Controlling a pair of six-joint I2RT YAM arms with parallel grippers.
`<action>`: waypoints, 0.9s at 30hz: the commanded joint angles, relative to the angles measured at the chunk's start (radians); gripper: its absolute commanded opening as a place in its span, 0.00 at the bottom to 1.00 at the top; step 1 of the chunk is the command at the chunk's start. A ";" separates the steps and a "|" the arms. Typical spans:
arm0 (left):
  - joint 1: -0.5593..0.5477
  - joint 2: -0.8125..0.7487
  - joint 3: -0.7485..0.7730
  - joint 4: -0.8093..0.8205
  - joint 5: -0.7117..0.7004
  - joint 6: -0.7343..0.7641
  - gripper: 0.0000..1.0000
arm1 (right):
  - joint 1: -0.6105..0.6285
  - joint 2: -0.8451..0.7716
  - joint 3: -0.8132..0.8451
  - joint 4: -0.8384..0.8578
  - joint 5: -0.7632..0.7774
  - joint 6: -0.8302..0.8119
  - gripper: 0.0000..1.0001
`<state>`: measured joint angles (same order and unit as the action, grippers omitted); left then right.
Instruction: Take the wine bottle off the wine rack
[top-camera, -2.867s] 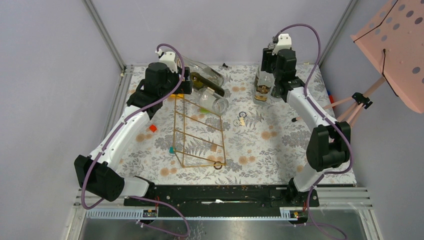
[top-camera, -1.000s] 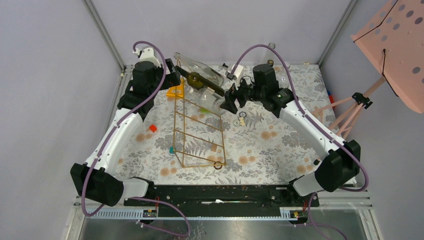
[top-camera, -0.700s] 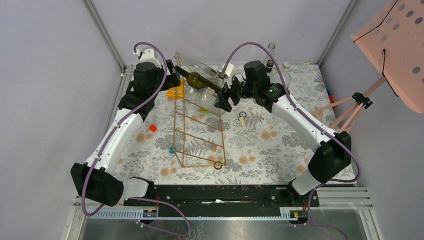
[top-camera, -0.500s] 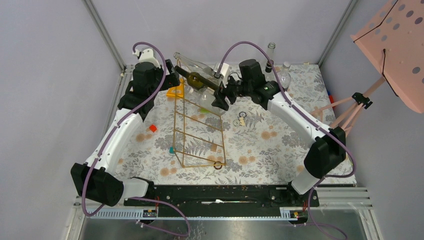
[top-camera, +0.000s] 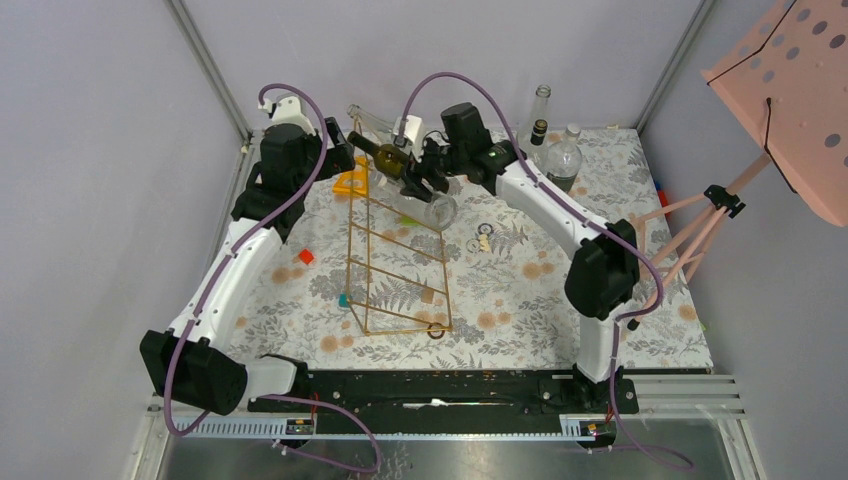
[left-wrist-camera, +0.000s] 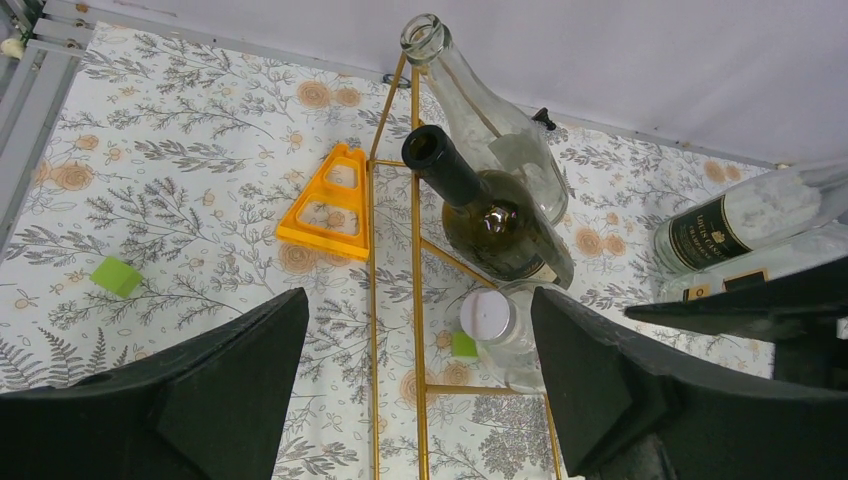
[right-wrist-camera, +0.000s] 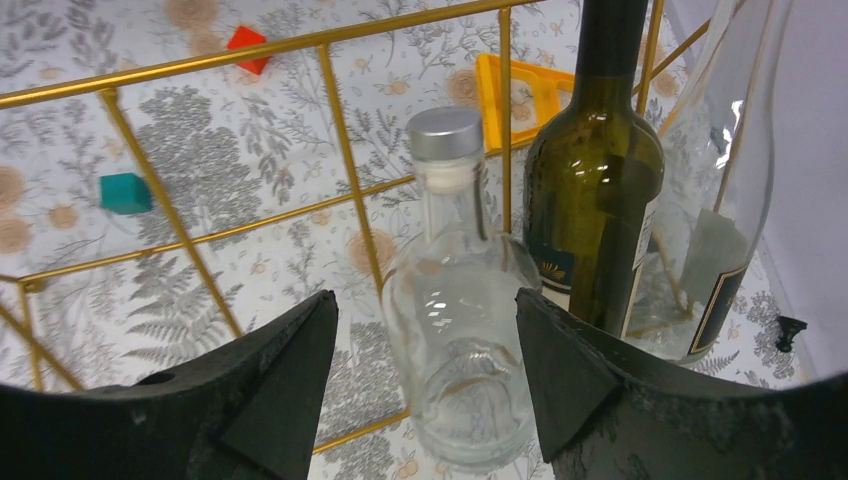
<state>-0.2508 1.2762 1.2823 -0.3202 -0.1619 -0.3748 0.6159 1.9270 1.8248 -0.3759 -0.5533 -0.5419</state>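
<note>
The gold wire wine rack stands slanted at mid-table. Its top holds a tall clear bottle, a dark green wine bottle and a small clear capped bottle. My right gripper is open at the bottles' bases. In the right wrist view my right gripper has one jaw on each side of the capped bottle, with gaps; the dark bottle lies beside it. My left gripper is open left of the rack's far end. In the left wrist view my left gripper looks down on the rack and dark bottle.
An orange triangle and a green cube lie left of the rack. Three bottles stand at the back right. Red and teal cubes lie near the rack. A pink perforated board stands outside right.
My right arm has swung left from the back right corner to the bottles on the rack. My left gripper has drawn back a little towards the far left.
</note>
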 joint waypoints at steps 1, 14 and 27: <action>0.014 -0.019 0.013 0.042 -0.013 -0.010 0.88 | 0.036 0.067 0.092 -0.003 0.108 -0.055 0.72; 0.066 -0.032 0.014 0.037 -0.021 -0.028 0.89 | 0.065 0.233 0.251 -0.005 0.172 -0.082 0.61; 0.087 -0.019 0.015 0.035 -0.011 -0.038 0.89 | 0.089 0.291 0.273 0.037 0.143 -0.070 0.59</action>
<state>-0.1749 1.2758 1.2823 -0.3210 -0.1654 -0.4015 0.6857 2.1960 2.0617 -0.3798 -0.4042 -0.6071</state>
